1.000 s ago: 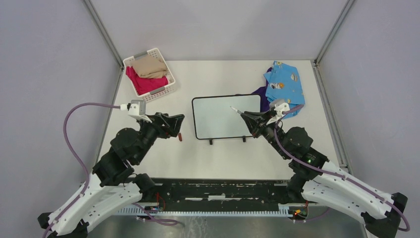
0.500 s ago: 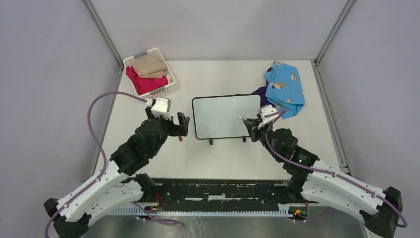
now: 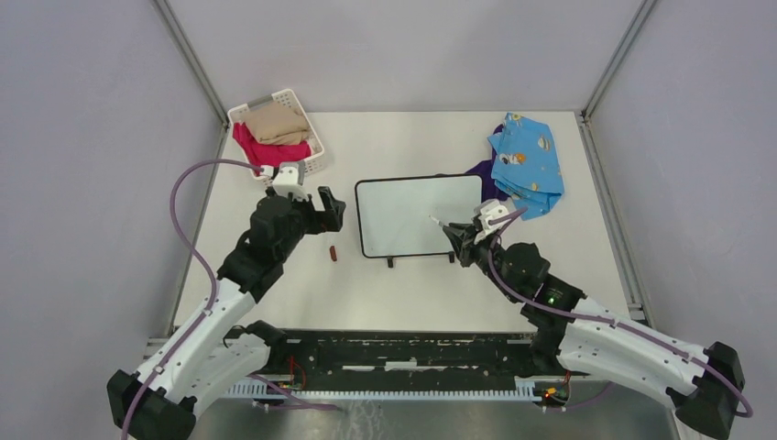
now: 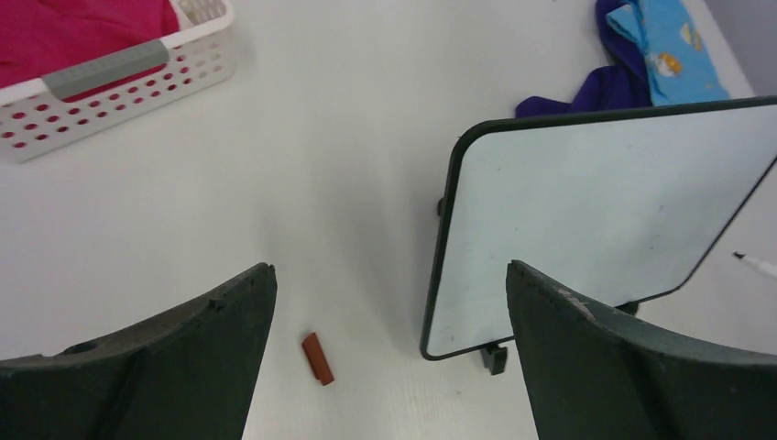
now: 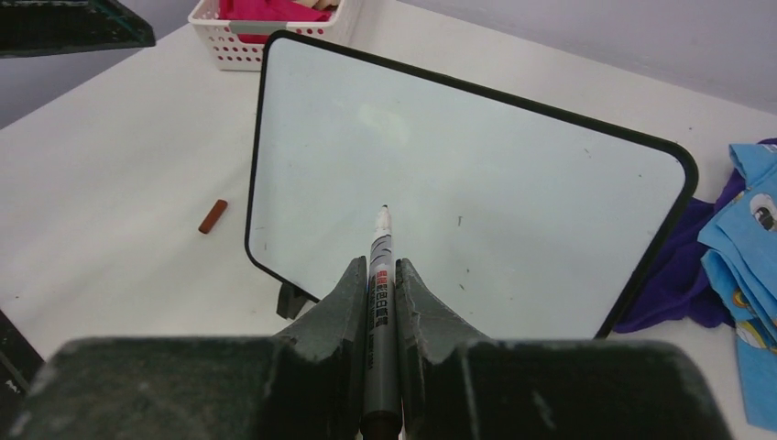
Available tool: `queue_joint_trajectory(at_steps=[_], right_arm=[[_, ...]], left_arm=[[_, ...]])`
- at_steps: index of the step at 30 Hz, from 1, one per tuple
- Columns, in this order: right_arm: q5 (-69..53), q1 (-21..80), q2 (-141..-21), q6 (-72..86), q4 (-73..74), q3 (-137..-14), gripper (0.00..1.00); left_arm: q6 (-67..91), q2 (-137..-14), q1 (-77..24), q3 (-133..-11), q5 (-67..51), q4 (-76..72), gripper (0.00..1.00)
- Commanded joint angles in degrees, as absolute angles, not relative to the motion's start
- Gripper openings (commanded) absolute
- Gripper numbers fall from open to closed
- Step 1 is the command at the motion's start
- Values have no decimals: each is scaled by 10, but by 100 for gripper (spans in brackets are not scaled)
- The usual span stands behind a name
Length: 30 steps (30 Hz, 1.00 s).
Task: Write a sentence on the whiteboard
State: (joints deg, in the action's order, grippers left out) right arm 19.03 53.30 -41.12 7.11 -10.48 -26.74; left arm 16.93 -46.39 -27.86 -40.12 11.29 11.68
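The whiteboard (image 3: 417,215) stands on two black feet in the middle of the table, blank; it also shows in the left wrist view (image 4: 586,211) and the right wrist view (image 5: 458,192). My right gripper (image 3: 461,246) is shut on a grey marker (image 5: 379,275), uncapped, its tip pointing at the board's middle, well clear of the surface. A red-brown marker cap (image 3: 333,252) lies on the table left of the board, also in the left wrist view (image 4: 318,357). My left gripper (image 3: 327,203) is open and empty, above the table left of the board.
A white plastic basket (image 3: 307,156) with pink and beige cloth stands at the back left. Blue patterned cloth (image 3: 527,160) over purple cloth lies at the back right, close behind the board's right edge.
My left arm has moved down, its gripper now lower beside the board's left edge. My right gripper with the marker has moved down.
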Motion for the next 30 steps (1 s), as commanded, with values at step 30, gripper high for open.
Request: queue_joint_trajectory(at_steps=[30], right_arm=[[380, 711, -489, 16, -209, -304, 0]], left_arm=[[288, -557, -129, -474, -135, 49, 100]])
